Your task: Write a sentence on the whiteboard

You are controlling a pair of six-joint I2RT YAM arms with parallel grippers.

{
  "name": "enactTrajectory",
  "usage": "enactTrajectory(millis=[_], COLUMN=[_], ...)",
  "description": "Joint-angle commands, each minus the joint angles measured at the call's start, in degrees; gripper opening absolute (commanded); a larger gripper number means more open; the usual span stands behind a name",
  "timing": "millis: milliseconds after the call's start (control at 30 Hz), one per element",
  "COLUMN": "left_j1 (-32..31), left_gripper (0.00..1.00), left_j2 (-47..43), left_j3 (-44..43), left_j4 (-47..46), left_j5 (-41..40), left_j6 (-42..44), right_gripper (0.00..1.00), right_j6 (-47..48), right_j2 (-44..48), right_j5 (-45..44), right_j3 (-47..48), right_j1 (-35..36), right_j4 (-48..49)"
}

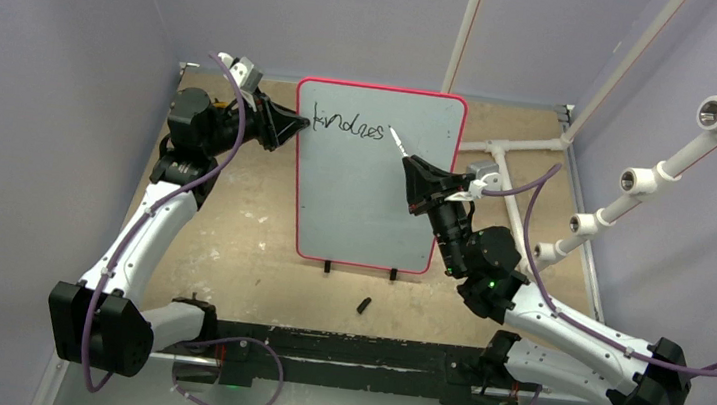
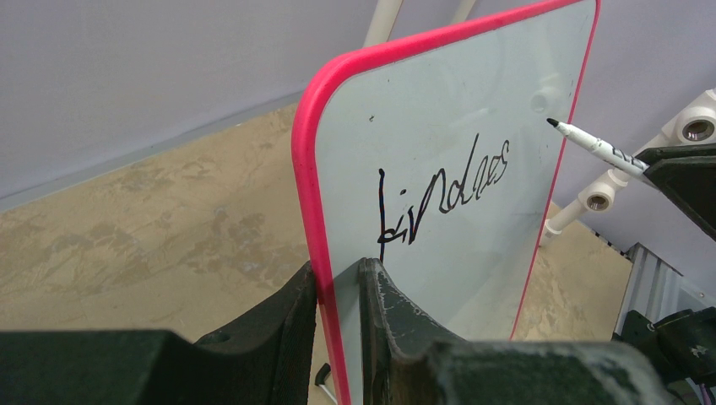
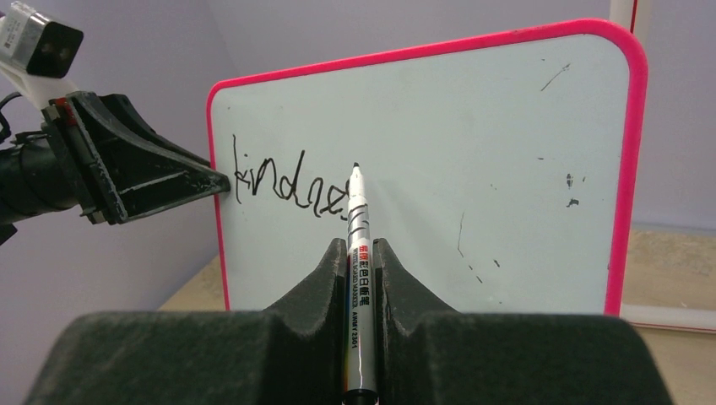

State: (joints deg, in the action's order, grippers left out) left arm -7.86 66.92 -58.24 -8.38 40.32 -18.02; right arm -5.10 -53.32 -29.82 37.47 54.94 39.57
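Pink-rimmed whiteboard (image 1: 375,194) edge pinched in left fingers (image 2: 390,316) — right fingers (image 3: 317,291) grip marker (image 3: 356,211) beside sentence (image 3: 287,187).

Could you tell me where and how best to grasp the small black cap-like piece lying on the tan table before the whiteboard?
Probably at the middle of the small black cap-like piece, from straight above, fingers closing across its narrow width: it lies flat and slantwise on the tan table.

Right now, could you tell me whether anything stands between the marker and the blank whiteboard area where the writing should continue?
Nothing visible does. The right gripper holds the marker with its tip just right of the written word, bare whiteboard beyond. The left gripper clamps the board's left rim, away from that stretch.
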Motion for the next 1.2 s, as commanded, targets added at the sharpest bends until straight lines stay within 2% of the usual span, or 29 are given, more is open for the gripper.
enactTrajectory(millis=[0, 667, 1167], left_j1=[0.2, 0.2, 0.2], left_gripper=[0.00, 0.00, 0.00], left_j2=[0.9, 0.8, 0.6], left_j3=[0.5, 0.6, 0.6], left_j4=[0.0, 0.0, -0.1], left_j5=[0.6, 0.6, 0.7], left_j6=[0.5, 0.5, 0.4], right_gripper=[0.00, 0.00, 0.00], right_j6=[1.9, 1.8, -1.1], right_j2=[-1.0, -3.5, -0.3], right_j5=[-2.2, -2.6, -3.8], right_j3=[1.3, 2.3, -0.4], right_j1=[-0.3, -0.3, -0.3], right_j4=[2.0, -0.9, -4.9])
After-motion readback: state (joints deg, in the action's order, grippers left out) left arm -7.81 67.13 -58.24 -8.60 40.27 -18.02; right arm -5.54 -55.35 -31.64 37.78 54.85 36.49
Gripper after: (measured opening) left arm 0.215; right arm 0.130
